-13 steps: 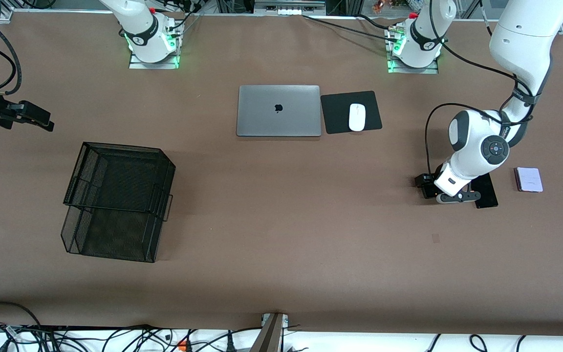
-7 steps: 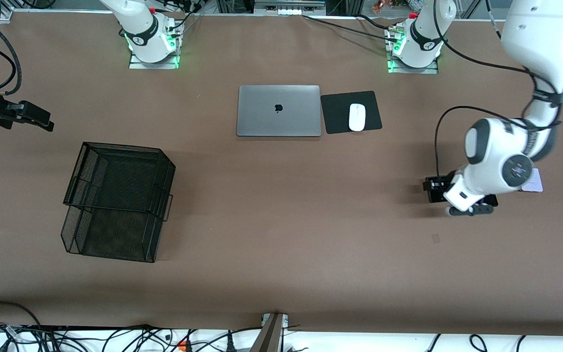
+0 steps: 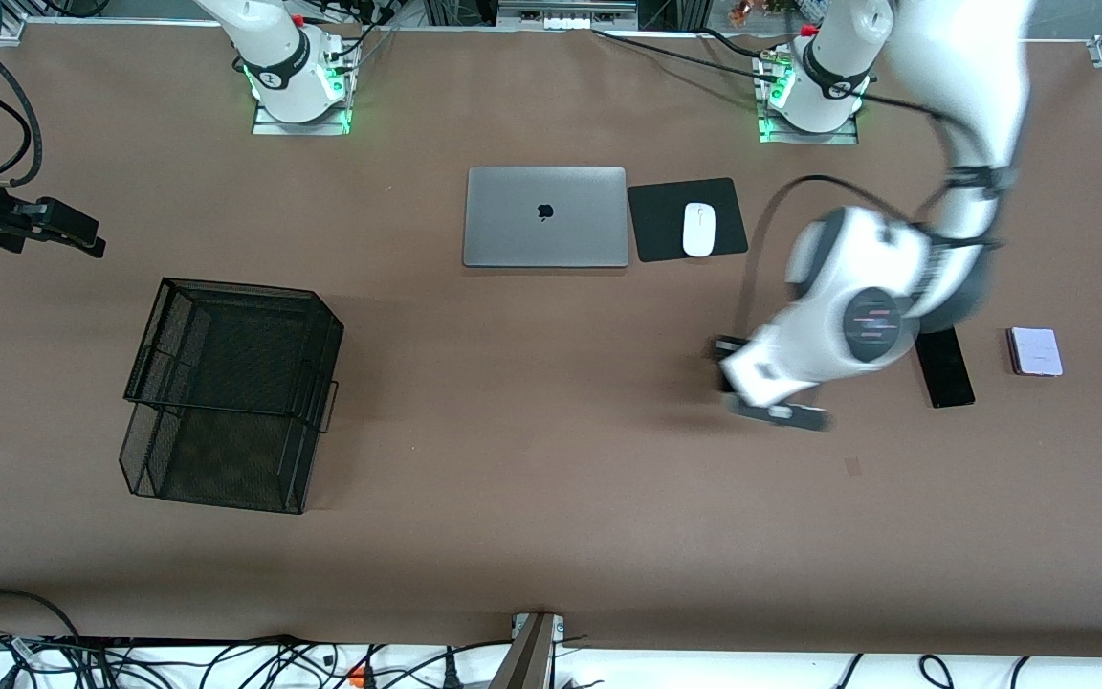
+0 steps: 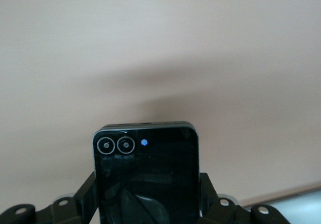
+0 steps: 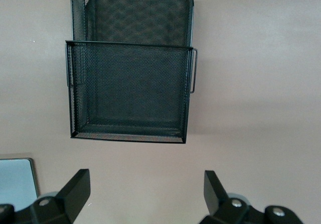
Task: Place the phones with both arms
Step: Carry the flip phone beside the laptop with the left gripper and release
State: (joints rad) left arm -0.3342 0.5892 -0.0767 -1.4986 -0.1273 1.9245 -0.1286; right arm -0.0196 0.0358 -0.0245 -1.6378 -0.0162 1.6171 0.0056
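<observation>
Two phones sit on the table in the front view: the long black slab [image 3: 945, 367] and lavender phone [image 3: 1035, 350], near the left arm's end. Left wrist view: left gripper [image 4: 145, 204] clamped on the small black phone [image 4: 146, 174], so it's carrying; next comes the table near the laptop. Right wrist view: right gripper [image 5: 145, 190] spread wide, waiting off to the side of the mesh tray.
</observation>
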